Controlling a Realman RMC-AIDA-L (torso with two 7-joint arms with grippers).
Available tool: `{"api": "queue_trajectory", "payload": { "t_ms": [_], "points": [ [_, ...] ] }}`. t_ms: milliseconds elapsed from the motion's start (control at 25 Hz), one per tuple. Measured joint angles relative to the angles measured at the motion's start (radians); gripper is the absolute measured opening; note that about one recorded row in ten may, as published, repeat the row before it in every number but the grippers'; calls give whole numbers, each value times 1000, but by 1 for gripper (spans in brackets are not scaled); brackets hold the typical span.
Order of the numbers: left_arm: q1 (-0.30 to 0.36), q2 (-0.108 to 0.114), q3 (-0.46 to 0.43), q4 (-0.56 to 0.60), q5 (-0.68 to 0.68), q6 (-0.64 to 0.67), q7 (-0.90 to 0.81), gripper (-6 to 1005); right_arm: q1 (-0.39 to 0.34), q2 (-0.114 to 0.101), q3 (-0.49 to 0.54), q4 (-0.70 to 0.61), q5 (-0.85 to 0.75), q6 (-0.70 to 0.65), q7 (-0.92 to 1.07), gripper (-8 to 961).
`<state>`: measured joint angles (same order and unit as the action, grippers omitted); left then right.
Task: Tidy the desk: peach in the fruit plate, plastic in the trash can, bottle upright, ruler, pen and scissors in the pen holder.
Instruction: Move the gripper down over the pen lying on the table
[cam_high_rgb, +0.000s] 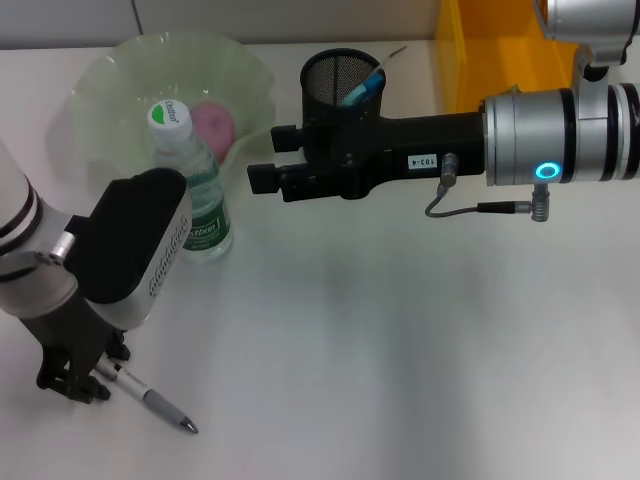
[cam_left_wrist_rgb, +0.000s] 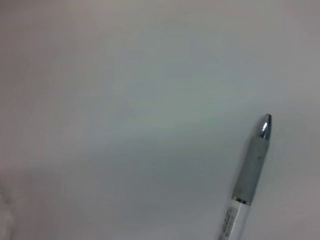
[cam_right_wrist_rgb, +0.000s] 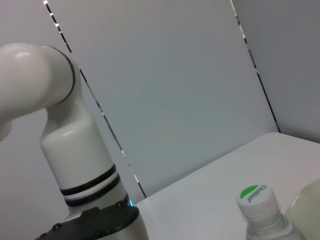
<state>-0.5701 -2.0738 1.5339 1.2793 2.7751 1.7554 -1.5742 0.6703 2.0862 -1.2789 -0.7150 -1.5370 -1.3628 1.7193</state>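
Left gripper (cam_high_rgb: 80, 385) partly open around grey-tipped white plastic pen (cam_high_rgb: 150, 398) on desk; right gripper (cam_high_rgb: 268, 158) open near upright clear plastic bottle (cam_high_rgb: 195, 195).

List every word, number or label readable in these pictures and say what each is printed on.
"Cestbon" on the green-and-white cap of the bottle; it also shows in the right wrist view.
"103-4" on a white sticker on the right arm's black forearm.
Bottle label: too blurred to read.
White band on the left wrist housing: unreadable.
Print on the pen: too small to read.
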Motion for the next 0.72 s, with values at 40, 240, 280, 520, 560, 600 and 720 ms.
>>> {"api": "queue_trajectory", "payload": {
  "t_ms": [40, 240, 280, 520, 560, 600, 720],
  "points": [
    [0, 0, 0, 0, 0, 0, 0, 422, 0, 0, 0, 0, 0, 0, 0, 787],
    [-2, 0, 3, -1, 0, -8, -7, 422, 0, 0, 4, 0, 0, -8, 1, 786],
    [-2, 0, 4, -2, 0, -11, -8, 423, 0, 0, 4, 0, 0, -8, 1, 786],
    [-1, 0, 14, -2, 0, -17, -10, 423, 0, 0, 6, 0, 0, -9, 2, 786],
    [-2, 0, 15, -2, 1, -17, -12, 423, 0, 0, 6, 0, 0, -9, 2, 786],
    [-3, 0, 16, -2, 2, -17, -15, 423, 0, 0, 6, 0, 0, -9, 2, 786],
    [-4, 0, 16, -2, 2, -17, -18, 393, 0, 0, 6, 0, 0, -9, 3, 786]
  ]
}}
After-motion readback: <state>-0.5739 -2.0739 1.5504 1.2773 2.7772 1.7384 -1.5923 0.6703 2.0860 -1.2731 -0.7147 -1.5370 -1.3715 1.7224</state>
